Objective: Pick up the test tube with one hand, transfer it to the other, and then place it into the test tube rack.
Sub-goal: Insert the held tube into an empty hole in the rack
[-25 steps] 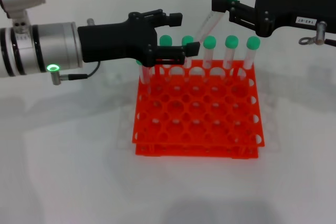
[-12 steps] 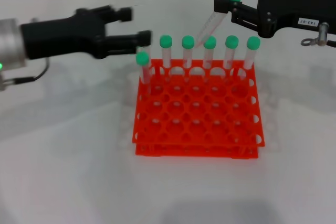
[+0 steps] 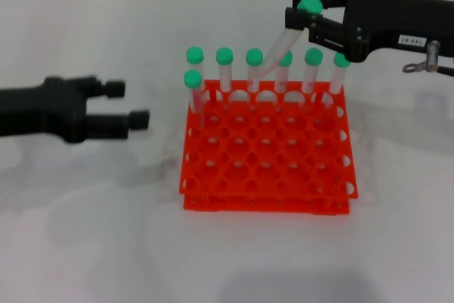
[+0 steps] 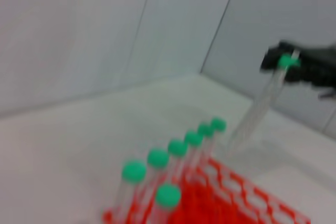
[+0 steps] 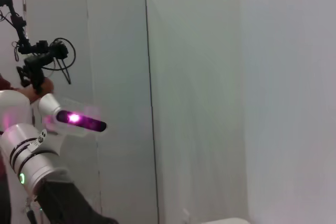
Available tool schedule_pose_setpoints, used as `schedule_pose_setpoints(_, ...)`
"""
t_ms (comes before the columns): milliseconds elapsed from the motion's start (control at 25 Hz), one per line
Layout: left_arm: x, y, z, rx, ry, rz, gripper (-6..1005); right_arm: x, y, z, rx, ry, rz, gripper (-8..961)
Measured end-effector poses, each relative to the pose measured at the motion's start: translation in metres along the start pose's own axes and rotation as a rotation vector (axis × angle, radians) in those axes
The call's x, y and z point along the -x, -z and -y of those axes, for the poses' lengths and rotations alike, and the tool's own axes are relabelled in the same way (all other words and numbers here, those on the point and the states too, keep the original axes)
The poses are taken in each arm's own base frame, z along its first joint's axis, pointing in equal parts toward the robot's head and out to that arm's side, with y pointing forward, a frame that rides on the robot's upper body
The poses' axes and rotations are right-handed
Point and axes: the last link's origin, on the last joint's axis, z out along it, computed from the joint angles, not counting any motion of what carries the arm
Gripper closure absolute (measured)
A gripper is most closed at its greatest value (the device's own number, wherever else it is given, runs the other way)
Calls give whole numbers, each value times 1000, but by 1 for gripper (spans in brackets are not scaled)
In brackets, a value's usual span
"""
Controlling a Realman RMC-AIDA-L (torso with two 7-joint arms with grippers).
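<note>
Right gripper (image 3: 306, 13) up at the far right of the head view, above the back edge of the rack (image 3: 266, 148), fingers clenched on the tube (image 3: 281, 42) just below its green cap. Tube tilted, cap high and toward the right, clear lower end slanting down and left to about cap height of the back-row tubes (image 3: 255, 69), between the third and fourth caps; not in any hole. Small white label showing on the side of that gripper's black body.

Left gripper (image 3: 119, 107) about mid-height at the left edge of the head view, well apart from the rack, over bare surface (image 3: 85, 232), fingers spread and holding nothing, tips pointing toward the rack.

Rack orange, two-tiered, sitting square on the white surface. Six green-capped tubes upright along the back row, and one more (image 3: 193, 94) in the second row at the left corner, just in front of the first of them. Remaining holes unfilled.

Left wrist view: same rack (image 4: 236, 203) seen from its left corner, caps running away in a line, and farther off the right gripper (image 4: 294, 65) with the slanted tube (image 4: 260, 111) hanging from it. Right wrist view: wall panels, part of the left arm (image 5: 29, 163), and a person's hand at a black jointed device.
</note>
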Motion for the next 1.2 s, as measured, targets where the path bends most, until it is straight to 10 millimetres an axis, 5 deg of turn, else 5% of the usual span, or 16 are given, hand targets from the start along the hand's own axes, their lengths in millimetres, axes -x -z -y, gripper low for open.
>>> schedule_pose_setpoints(520,44,20,5,-77,52,212,133,-7,-15,-12,46,-50,-14,666)
schedule_pose_setpoints(880,55,35,14,-101,28,186,134,-10,-49,-7,-3,-42,-69,662)
schedule_pose_setpoints(1200,55,32,13,-90,-7,184,135,-8,-58,-3,-14,-55,-92,659)
